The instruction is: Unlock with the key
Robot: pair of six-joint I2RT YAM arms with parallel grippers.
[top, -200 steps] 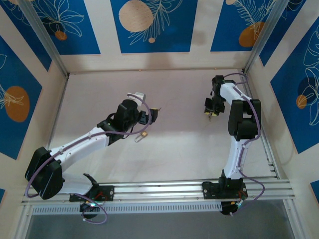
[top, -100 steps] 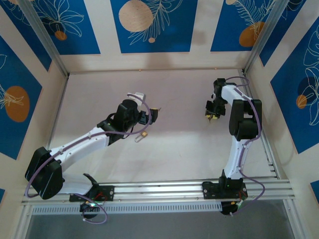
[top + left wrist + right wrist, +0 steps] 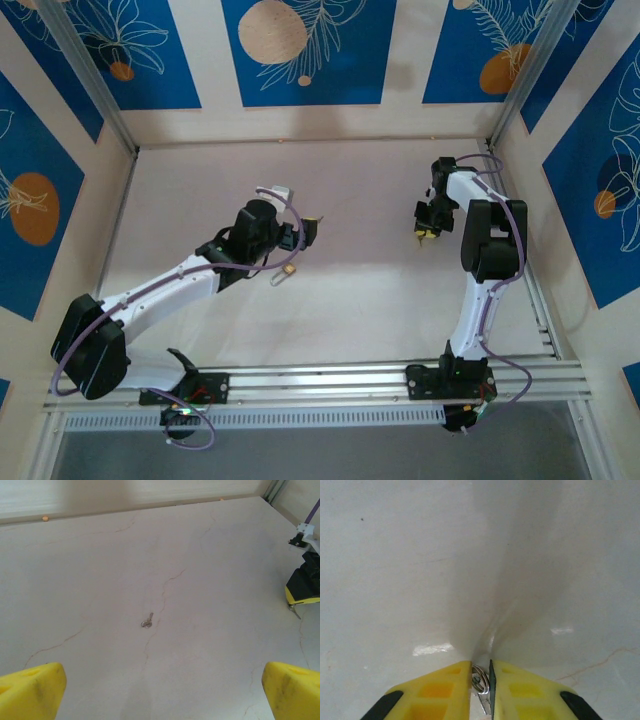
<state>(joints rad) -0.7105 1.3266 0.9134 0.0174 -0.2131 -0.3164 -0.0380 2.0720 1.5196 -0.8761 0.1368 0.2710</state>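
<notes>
**A:** Starting from the near edge, what is lying on the table [image 3: 350,310]?

**B:** The small brass padlock [image 3: 287,270] with its silver shackle is lying flat there, just on the near side of the left arm's wrist. Neither gripper is touching it.

**A:** And what is the left gripper [image 3: 162,690] doing?

**B:** It is hovering over the middle of the table with its jaws standing wide apart. Its yellow fingertips [image 3: 31,689] are sitting in the two bottom corners of the left wrist view, and bare tabletop is showing between them.

**A:** Is anything lying farther out?

**B:** A small silvery piece [image 3: 147,622] is lying on the table ahead of those fingertips, beside a thin crack line in the surface. I cannot tell exactly what it is.

**A:** Where is the key?

**B:** The key [image 3: 479,680] is sitting in the right gripper [image 3: 480,666], toward the far right of the table and well apart from the padlock. The two yellow fingers are pressing together on it. Silvery metal is showing in the narrow slit between them, with a dark edge lying against the right-hand finger. In the left wrist view, a silvery tip is pointing down from that gripper toward the table.

**A:** Is that tip touching the surface?

**B:** I cannot tell.
</notes>
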